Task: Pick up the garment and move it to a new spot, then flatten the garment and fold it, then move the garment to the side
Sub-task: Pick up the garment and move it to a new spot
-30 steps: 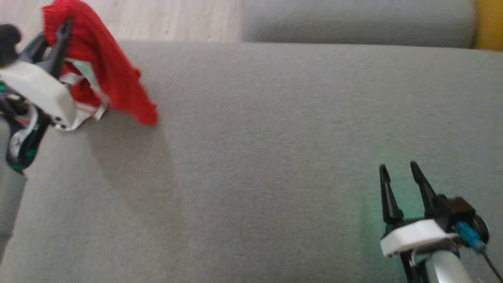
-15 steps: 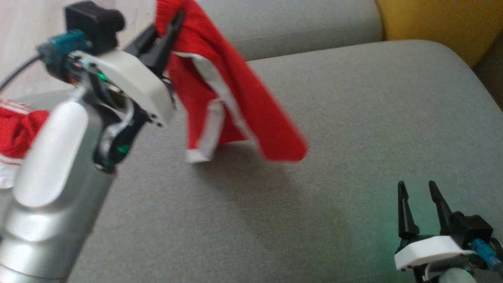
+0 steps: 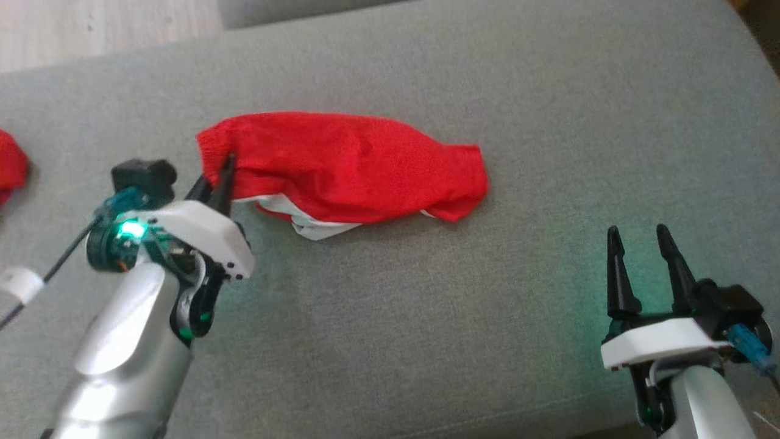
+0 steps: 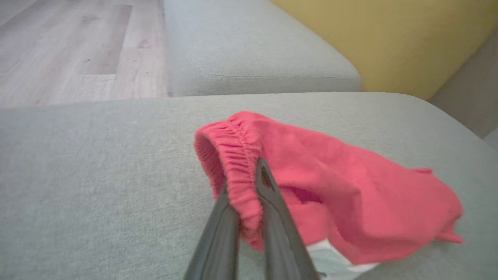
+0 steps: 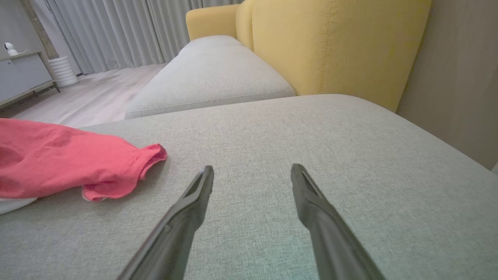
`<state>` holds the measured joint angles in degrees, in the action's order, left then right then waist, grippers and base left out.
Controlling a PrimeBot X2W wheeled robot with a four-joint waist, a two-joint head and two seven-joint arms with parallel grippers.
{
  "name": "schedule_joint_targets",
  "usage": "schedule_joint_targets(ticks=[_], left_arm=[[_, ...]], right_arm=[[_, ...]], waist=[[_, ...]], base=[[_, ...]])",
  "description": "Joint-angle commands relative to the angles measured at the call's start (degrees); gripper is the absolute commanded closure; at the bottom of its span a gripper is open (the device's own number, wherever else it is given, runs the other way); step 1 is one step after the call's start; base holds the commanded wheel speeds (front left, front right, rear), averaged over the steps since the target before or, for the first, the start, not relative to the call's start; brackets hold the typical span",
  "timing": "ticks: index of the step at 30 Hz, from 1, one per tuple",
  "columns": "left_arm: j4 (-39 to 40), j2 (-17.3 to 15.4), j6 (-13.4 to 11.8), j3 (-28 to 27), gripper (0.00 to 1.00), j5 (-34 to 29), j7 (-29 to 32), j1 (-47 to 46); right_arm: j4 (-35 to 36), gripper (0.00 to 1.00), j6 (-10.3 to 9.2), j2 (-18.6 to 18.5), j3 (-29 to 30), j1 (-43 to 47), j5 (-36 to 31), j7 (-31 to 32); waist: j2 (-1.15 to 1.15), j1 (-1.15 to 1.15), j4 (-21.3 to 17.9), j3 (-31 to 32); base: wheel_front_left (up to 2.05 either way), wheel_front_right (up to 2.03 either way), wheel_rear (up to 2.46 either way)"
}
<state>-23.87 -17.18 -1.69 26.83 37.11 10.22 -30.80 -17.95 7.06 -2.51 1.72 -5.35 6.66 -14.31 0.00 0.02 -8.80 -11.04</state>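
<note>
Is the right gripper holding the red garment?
No, the right gripper is open and empty, with the red garment lying apart from it.

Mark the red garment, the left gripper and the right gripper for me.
red garment (image 3: 353, 164), head view, middle of the red cloth.
left gripper (image 4: 243, 177), left wrist view, midway between its shut fingertips.
right gripper (image 5: 253, 167), right wrist view, midway between its open fingertips.
</note>
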Motion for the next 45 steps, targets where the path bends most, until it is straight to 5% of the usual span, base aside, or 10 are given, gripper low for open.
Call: schedule_joint_targets(ticks=[1,2,3,4,14,23,45], left_arm=[[-0.47,-0.43,-0.50,-3.10,0.90,-0.45,-2.81,-1.80],[-2.28,0.01,-0.58,-3.29,0.73,-0.50,-4.38,-1.49],[-4.04,0.36,-0.71,-3.46,0.44,-0.62,-5.91,-1.21],[-5.68,0.62,-0.67,-3.48,0.00,-0.82,-7.31,-1.01],[-14.13,2.45,1.37,-4.20,0.00,-0.55,-16.56,-0.79],[-12.58,2.94,2.52,-3.72,0.00,-0.42,-21.82,4.08],[6.71,3.77,-4.49,-7.13,0.00,-4.23,-25.20,29.56]], right_arm=[[1.79,0.00,0.43,-0.37,-1.55,-1.63,0.34,-0.69],[1.75,0.00,0.43,-0.37,-1.58,-1.89,0.29,-0.69],[1.72,0.00,0.43,-0.37,-1.62,-2.11,0.25,-0.69],[1.69,0.00,0.43,-0.37,-1.64,-2.28,0.21,-0.69],[1.15,0.00,0.43,-0.37,-0.55,-2.30,-0.82,-0.69],[1.21,0.00,0.43,-0.37,0.39,-0.23,-2.07,-0.69],[3.62,0.00,0.43,-0.37,-2.64,9.41,-1.51,-0.69]], waist=[[0.00,-0.02,-0.27,-2.08],[0.00,-0.02,-0.18,-2.46],[0.00,-0.02,-0.12,-2.70],[0.00,-0.02,-0.05,-2.89],[0.00,-0.02,2.35,-1.13],[0.00,-0.02,6.31,5.44],[0.00,-0.02,10.00,16.72]], base=[[0.00,0.00,0.00],[0.00,0.00,0.00],[0.00,0.00,0.00],[0.00,0.00,0.00],[0.00,0.00,0.00],[0.00,0.00,0.00],[0.00,0.00,0.00]])
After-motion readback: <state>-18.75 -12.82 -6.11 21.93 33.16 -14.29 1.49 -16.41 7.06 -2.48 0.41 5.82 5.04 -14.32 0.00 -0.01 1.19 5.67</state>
